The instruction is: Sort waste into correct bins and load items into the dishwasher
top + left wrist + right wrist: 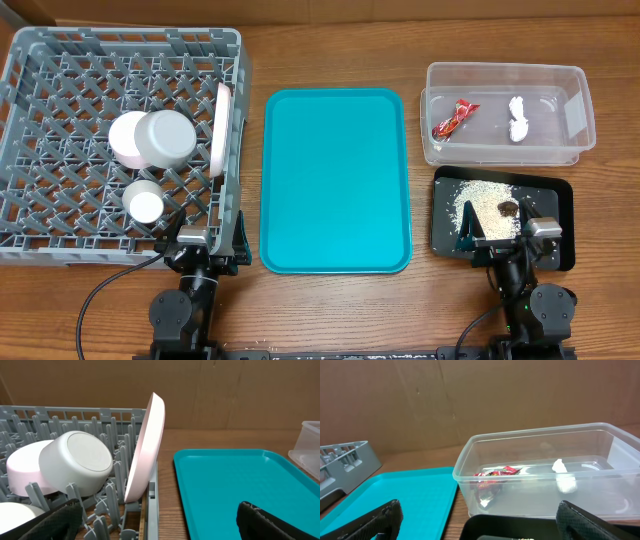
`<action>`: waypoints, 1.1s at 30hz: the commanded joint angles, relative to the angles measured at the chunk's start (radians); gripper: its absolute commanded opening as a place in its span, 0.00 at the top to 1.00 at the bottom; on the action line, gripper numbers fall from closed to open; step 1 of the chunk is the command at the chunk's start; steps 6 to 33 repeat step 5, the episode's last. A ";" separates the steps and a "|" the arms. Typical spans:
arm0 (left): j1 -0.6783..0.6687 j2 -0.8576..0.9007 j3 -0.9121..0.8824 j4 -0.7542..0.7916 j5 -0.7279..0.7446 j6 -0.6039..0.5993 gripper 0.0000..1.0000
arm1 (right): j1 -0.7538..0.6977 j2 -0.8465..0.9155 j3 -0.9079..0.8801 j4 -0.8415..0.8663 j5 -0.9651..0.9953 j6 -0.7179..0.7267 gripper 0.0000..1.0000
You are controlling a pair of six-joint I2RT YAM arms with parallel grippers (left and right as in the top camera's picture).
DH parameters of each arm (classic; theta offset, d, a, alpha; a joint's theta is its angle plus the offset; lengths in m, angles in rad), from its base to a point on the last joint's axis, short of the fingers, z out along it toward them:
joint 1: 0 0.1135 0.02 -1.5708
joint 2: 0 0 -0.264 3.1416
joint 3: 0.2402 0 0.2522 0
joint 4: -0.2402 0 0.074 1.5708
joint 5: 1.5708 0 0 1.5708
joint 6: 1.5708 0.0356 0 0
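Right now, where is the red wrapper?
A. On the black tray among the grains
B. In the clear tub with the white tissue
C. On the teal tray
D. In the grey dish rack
B: the overhead view shows the red wrapper lying inside the clear tub, apart from the white tissue in the same tub.

This looks like a robot lab bench made up as a mock kitchen. A wood-grain tabletop [420, 300] is backed by a plain brown cardboard wall [470, 400]. The left arm [185, 305] and right arm [535, 300] stand at its near edge, a black cable [100, 290] trails beside them, and a grey dish rack [60, 45] sits at the far left corner.
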 commanded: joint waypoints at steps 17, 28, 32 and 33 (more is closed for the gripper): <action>-0.006 -0.010 -0.005 -0.001 -0.014 0.016 0.00 | -0.004 -0.011 -0.010 0.008 0.013 -0.004 0.00; -0.006 -0.010 -0.005 -0.001 -0.014 0.016 0.00 | -0.004 -0.011 -0.010 0.008 0.013 -0.004 0.00; -0.006 -0.010 -0.005 -0.001 -0.014 0.016 0.00 | -0.004 -0.011 -0.010 0.008 0.013 -0.004 0.00; -0.006 -0.010 -0.005 -0.001 -0.014 0.016 0.00 | -0.004 -0.011 -0.010 0.008 0.013 -0.004 0.00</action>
